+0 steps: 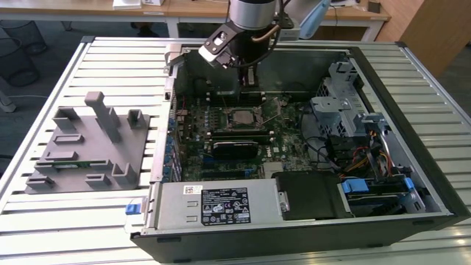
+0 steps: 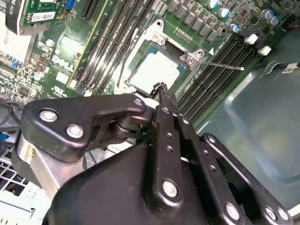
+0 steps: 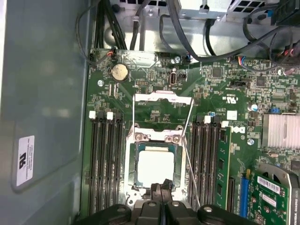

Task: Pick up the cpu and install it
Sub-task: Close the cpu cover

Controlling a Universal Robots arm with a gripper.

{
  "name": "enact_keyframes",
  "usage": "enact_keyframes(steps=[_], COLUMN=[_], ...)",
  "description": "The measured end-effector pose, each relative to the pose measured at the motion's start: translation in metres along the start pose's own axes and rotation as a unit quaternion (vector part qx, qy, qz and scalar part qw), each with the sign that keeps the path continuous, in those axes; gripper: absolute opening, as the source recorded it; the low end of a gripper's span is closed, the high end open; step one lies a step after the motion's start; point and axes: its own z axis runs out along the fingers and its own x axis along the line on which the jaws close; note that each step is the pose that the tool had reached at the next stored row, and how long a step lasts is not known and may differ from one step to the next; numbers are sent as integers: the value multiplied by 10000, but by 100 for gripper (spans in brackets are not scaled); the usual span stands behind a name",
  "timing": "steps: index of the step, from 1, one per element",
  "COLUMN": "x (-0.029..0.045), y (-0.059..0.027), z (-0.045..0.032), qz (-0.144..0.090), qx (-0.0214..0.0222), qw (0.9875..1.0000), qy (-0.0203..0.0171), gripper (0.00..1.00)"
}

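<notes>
We see an open computer case (image 1: 294, 237) on a slatted table (image 1: 434, 94), and the cpu (image 3: 155, 166) lies flat in the socket (image 3: 154, 137) at the middle of its green motherboard (image 1: 287, 146), silvery top up, the socket's hinged frame (image 3: 163, 96) swung open. On the exterior view's left a grey holder tray (image 1: 81, 144) holds a green memory stick (image 1: 74, 163) in one slot. The arm reaches down into the case with its gripper (image 3: 162, 187) clenched, the two black fingers (image 3: 156, 193) pressed together on nothing, their tips close to one edge of the cpu; we cannot tell whether they touch it.
</notes>
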Motion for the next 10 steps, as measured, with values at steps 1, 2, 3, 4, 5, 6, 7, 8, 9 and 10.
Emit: enact_keyframes(steps=[1, 2, 3, 4, 5, 6, 7, 8, 9, 10], x=[-10, -19, -33, -48, -59, -65, -68, -68, -69, -70], y=[-1, -2, -3, -4, -4, -4, -4, -1, 15, 31], z=[0, 0, 0, 1, 1, 2, 2, 2, 2, 3], qz=[0, 0, 0, 0, 0, 0, 0, 0, -2, -7], qx=[0, 0, 1, 1, 0, 0, 0, 0, 1, 0], qw=[10000, 10000, 10000, 10000, 10000, 10000, 10000, 10000, 10000, 10000], qy=[0, -1, -1, -1, 0, 0, 0, 0, -1, -1], gripper=[11, 11, 11, 11, 11, 11, 11, 11, 11, 11])
